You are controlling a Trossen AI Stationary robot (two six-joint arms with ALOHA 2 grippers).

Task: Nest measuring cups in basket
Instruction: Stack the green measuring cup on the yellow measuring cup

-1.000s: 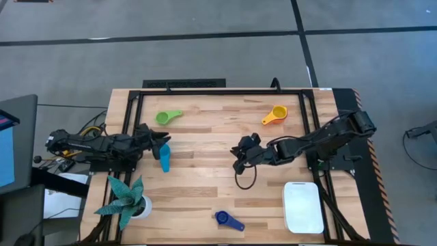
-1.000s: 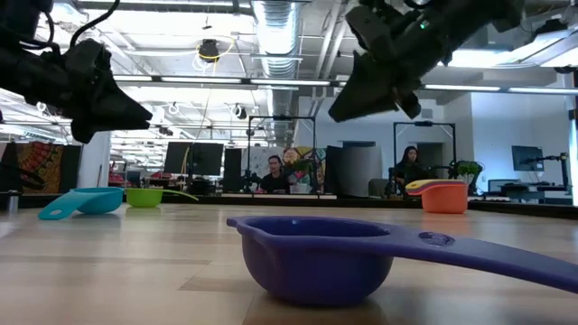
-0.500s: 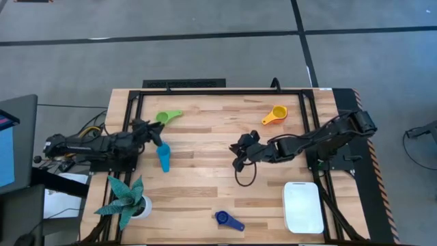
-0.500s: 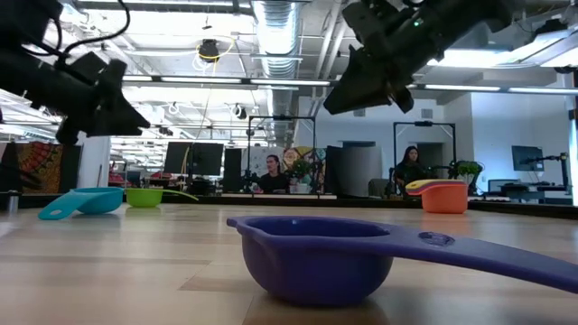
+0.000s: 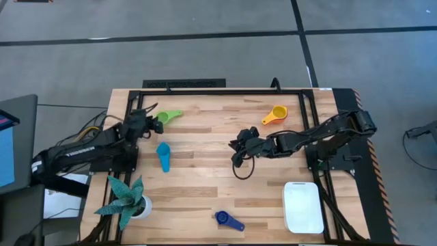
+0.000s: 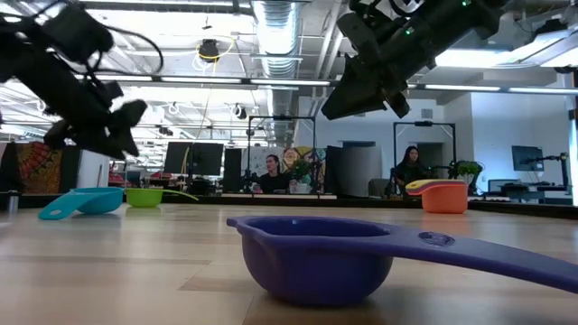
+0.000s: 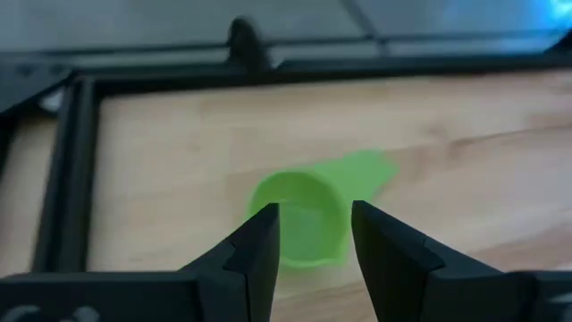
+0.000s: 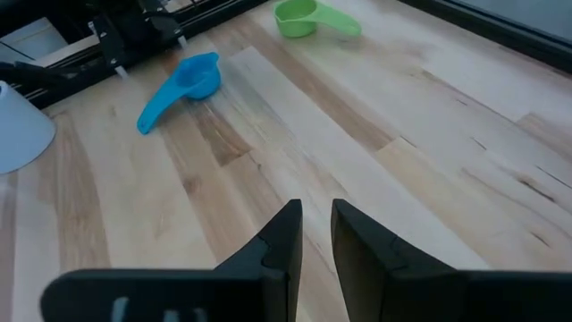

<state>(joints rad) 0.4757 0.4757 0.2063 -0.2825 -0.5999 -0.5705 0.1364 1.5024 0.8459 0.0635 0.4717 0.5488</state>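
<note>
Left gripper [image 5: 147, 124] hangs just beside the green cup [image 5: 166, 117], on its plant-ward side; through my left wrist feed the fingers [image 7: 257, 241] are parted with nothing between them, the cup sitting just ahead of the tips. Near to far from the plant [image 5: 126, 200]: the teal cup [image 5: 164, 156] lies on the wood, mouth up, handle pointing back toward the plant, apart from both grippers. The green cup comes next, upright near the table's far edge. The dark blue cup [image 5: 228, 219] sits along the front edge, between plant and basket [image 5: 302, 206]. Right gripper [image 5: 237, 149] hovers mid-table above bare wood, fingers [image 8: 279, 241] a narrow gap apart, unloaded. The basket lies beyond it at the front corner. Farthest off, the yellow cup rests nested inside an orange one.
</note>
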